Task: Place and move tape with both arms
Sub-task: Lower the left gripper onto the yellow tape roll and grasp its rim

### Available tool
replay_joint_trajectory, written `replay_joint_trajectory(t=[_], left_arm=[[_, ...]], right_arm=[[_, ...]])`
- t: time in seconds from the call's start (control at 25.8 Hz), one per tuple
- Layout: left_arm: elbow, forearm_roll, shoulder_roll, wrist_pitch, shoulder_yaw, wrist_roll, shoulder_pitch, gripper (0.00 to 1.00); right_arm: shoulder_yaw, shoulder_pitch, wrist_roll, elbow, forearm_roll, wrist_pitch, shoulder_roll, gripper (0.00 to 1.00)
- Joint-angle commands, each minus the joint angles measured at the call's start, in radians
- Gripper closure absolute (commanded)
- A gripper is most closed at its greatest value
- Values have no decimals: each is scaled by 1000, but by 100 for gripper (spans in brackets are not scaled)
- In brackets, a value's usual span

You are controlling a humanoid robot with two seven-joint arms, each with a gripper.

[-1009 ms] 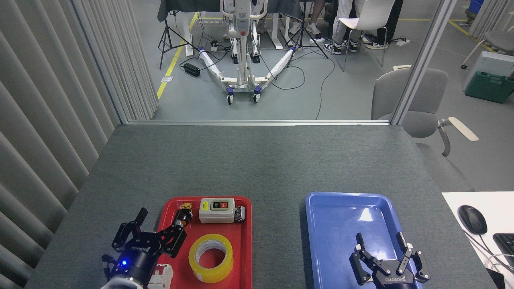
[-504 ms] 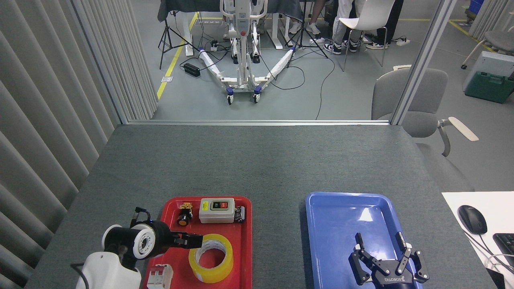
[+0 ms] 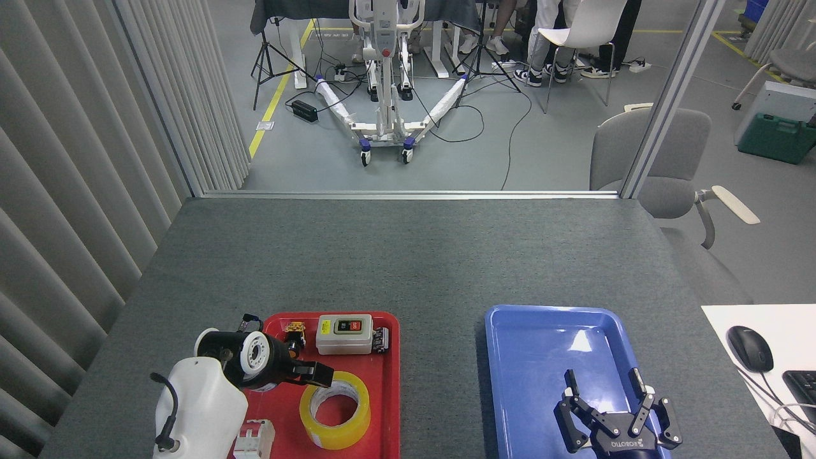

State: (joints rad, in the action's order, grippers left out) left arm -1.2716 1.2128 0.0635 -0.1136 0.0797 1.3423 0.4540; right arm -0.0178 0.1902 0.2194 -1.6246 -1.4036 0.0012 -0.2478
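Observation:
The yellow tape (image 3: pixel 336 435) lies flat in the red tray (image 3: pixel 390 389), its whitish core facing up. My left arm comes in from the lower left with its white segment low in the view. The left gripper (image 3: pixel 317 375) points mostly down, hanging at the tape's upper-left rim; it is seen side-on and dark, so the spread of its fingers is unclear. My right gripper (image 3: pixel 609 390) hovers over the near part of the blue tray (image 3: pixel 529 357), fingers spread, holding nothing.
The red tray also holds a grey switch box (image 3: pixel 344 333), a small push button (image 3: pixel 294 333) and a white part (image 3: pixel 255 438). A mouse (image 3: pixel 750 348) and keyboard (image 3: pixel 802 382) sit on a white desk at right. A grey chair (image 3: pixel 663 159) stands beyond the table.
My left arm has swung round from facing away to pointing mostly down, and its gripper has travelled right to the tape's rim. The tape and the right gripper have stayed put.

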Motion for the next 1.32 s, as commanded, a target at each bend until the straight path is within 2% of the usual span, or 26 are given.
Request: replay_joint_trajectory(t=[0.0,0.27,0.31,0.43,0.47,0.54,0.78,0.81,0.85,0.93,1.12,1.28], left_arm=[[52,14,7,-3,6,0,9,15],[55,34,19,-9,40,0,3,16],[58,36,21,-9,55,0,3,18],[60,44,21,-9,84,0,0,35],[58,44,19,-9,94,0,-1,37],[58,44,19,-9,100,0,0,40],[57,44,19,-9,101,0,2,40],[57,44,19,-9,101,0,2,46],[57,42,18,-11,101,0,0,62],[58,36,18,-14,103,3,-3,100],[78,31,16,-29,104,0,-1,100],[58,-2,18,-162,94,-9,3,100]], right_arm=[[-1,0,1,0,0,0,-1,0],[-1,0,2,2,0,0,1,0],[-1,0,0,0,0,0,1,0],[-1,0,1,2,0,0,1,0],[-1,0,2,2,0,0,1,0],[-1,0,2,2,-1,0,4,0],[-2,0,2,2,-15,0,7,0],[-2,0,2,2,-15,0,7,0],[-2,0,2,2,-15,0,7,0],[-2,0,1,2,-17,0,9,0],[-4,0,1,3,-15,0,7,0],[-4,0,2,5,-17,0,7,0]])
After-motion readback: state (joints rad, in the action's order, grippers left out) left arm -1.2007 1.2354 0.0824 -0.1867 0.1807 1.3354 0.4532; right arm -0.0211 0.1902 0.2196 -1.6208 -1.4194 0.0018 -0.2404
